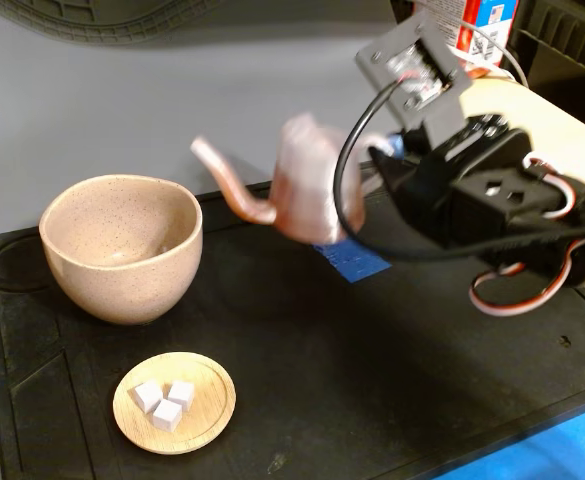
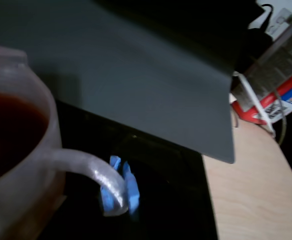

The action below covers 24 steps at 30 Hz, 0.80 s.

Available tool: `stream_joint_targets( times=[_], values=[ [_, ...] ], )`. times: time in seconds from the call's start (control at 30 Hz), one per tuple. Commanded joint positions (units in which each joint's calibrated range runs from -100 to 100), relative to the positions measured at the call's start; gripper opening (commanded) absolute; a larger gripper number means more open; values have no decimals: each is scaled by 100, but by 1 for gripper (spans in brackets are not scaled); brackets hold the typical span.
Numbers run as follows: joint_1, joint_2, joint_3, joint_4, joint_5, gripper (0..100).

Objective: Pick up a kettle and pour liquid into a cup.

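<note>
closest to the wrist view's lens sits the kettle (image 2: 16, 165), its mouth showing dark reddish liquid (image 2: 8, 132), handle curving off between the pincer's blue fingertips. fixed view: kettle (image 1: 312, 180) blurred and lifted clear of the black surface (image 1: 372, 380), carried at the pincer (image 1: 380, 165), which seems clamped on its handle side, spout aimed at the cup (image 1: 122, 245) but short of it. carrying step; next, reach the rim, then tilt.

No text, brand or number is legible; the red, white and blue carton (image 2: 278, 90) behind the table carries printing too blurred to read.
</note>
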Motion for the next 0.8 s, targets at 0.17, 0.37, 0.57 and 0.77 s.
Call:
stream_joint_targets(
  times=[0.17,0.37,0.57,0.77],
  values=[
    [-14,-1277,-211,993,-215,1],
    [-22,-1575,-221,1019,-230,1],
    [-45,-1703,-230,1028,-230,1],
    [-204,-1917,-711,1953,-194,1]
  ],
)
